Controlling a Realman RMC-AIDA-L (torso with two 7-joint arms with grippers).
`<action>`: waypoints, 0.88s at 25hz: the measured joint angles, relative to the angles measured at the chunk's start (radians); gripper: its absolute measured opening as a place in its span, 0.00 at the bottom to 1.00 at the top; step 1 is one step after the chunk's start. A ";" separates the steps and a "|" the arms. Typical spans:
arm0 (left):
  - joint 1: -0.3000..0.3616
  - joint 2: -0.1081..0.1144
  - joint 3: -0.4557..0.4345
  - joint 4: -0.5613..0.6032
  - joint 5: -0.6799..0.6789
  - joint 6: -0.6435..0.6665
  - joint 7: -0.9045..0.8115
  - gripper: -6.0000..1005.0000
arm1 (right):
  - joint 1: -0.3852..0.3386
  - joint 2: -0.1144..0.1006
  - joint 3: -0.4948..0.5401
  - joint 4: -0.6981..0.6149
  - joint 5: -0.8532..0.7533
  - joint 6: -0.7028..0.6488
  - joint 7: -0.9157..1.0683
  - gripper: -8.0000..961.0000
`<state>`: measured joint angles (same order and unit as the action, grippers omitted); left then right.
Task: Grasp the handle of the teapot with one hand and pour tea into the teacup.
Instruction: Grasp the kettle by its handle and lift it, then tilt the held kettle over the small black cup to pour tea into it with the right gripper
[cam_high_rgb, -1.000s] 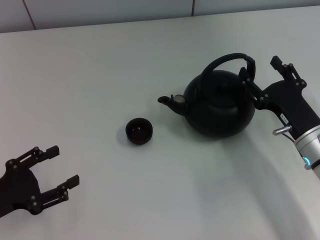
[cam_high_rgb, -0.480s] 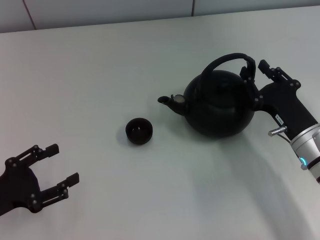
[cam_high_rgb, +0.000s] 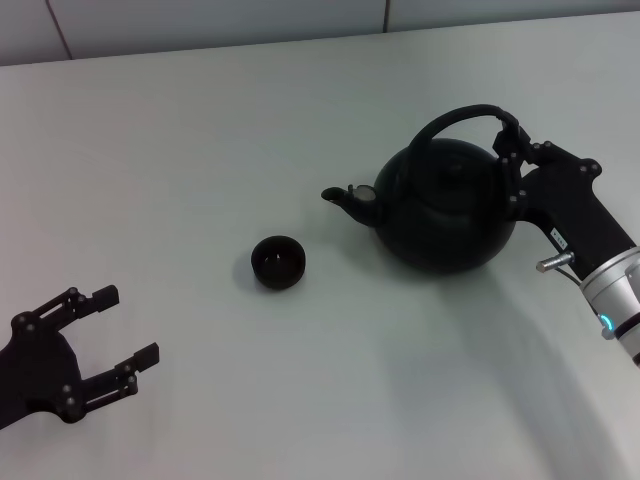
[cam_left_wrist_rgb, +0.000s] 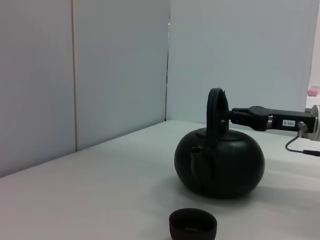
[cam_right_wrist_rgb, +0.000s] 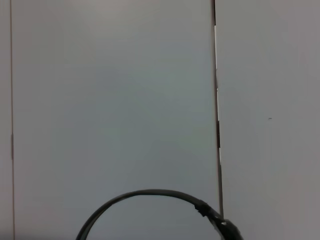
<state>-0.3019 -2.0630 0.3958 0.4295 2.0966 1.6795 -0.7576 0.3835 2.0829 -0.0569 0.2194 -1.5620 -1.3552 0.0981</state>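
The matte-black teapot (cam_high_rgb: 440, 215) stands on the white table at the right, its spout (cam_high_rgb: 345, 200) pointing left toward the small black teacup (cam_high_rgb: 278, 262). My right gripper (cam_high_rgb: 510, 142) is shut on the thick right end of the arched handle (cam_high_rgb: 452, 117). The left wrist view shows the teapot (cam_left_wrist_rgb: 220, 162), its handle (cam_left_wrist_rgb: 217, 107), the right gripper (cam_left_wrist_rgb: 234, 116) at it and the teacup (cam_left_wrist_rgb: 193, 225) in front. The right wrist view shows only the handle's arc (cam_right_wrist_rgb: 145, 194). My left gripper (cam_high_rgb: 112, 328) is open and empty at the front left. No tea shows.
The white table (cam_high_rgb: 200, 150) stretches back to a pale wall (cam_high_rgb: 220, 20). The teacup sits about a cup's width left of the spout tip and nearer to me.
My right gripper's fingers have moved in and closed on the handle's right end. The teapot has shifted slightly to the right. The left arm has not moved.
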 joint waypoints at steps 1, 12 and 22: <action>0.000 0.000 0.000 0.000 0.000 0.000 0.000 0.81 | 0.000 0.000 0.003 0.000 0.000 -0.002 0.000 0.11; 0.000 0.000 0.000 0.000 0.000 -0.001 0.000 0.81 | 0.010 -0.004 0.006 -0.034 0.006 -0.087 0.061 0.11; -0.002 -0.002 0.000 -0.013 0.000 -0.002 0.003 0.81 | 0.059 -0.005 0.002 -0.087 0.002 -0.088 0.141 0.11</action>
<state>-0.3038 -2.0652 0.3958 0.4163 2.0969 1.6774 -0.7546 0.4425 2.0783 -0.0550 0.1328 -1.5599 -1.4432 0.2391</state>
